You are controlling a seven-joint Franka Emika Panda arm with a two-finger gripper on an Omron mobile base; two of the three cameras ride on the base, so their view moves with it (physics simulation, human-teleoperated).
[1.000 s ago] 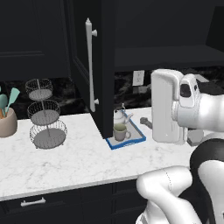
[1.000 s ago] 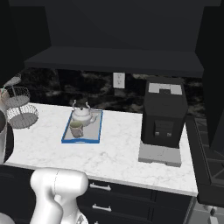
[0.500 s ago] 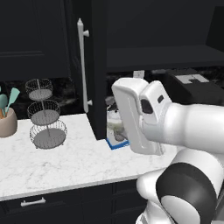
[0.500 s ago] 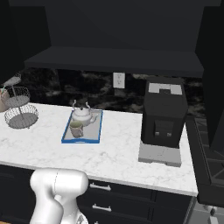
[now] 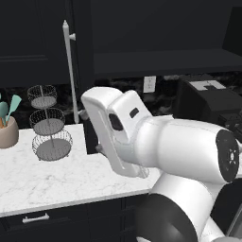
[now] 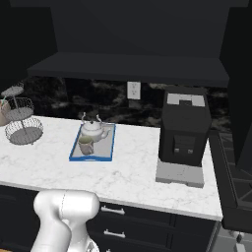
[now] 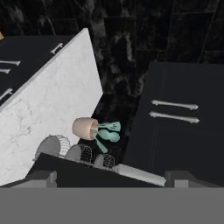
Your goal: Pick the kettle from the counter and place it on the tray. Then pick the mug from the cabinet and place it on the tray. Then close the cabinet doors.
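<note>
The white kettle [image 6: 92, 129] and the beige mug [image 6: 86, 145] both stand on the blue-rimmed tray [image 6: 109, 147] on the marble counter [image 6: 133, 167]. Above them the black cabinet [image 6: 128, 66] stands open, its dark shelf bare. In the left base view my arm [image 5: 160, 142] reaches left and hides the tray. Its hand is at the free edge of the left cabinet door, beside that door's bar handle [image 5: 70, 71]. My gripper [image 7: 113, 178] is open, and the door's edge with the pale bar handle [image 7: 136, 173] lies between its fingertips.
A three-tier wire basket [image 5: 47, 125] and a tan utensil holder [image 5: 7, 130] stand at the counter's left end. A black coffee machine [image 6: 184, 128] sits right of the tray. A tall black panel [image 6: 238, 83] juts out at the right. An outlet [image 6: 133, 90] is on the backsplash.
My arm has swung left across the left base view and now covers the tray. The left door's handle has shifted left there. The gripper has stayed open.
</note>
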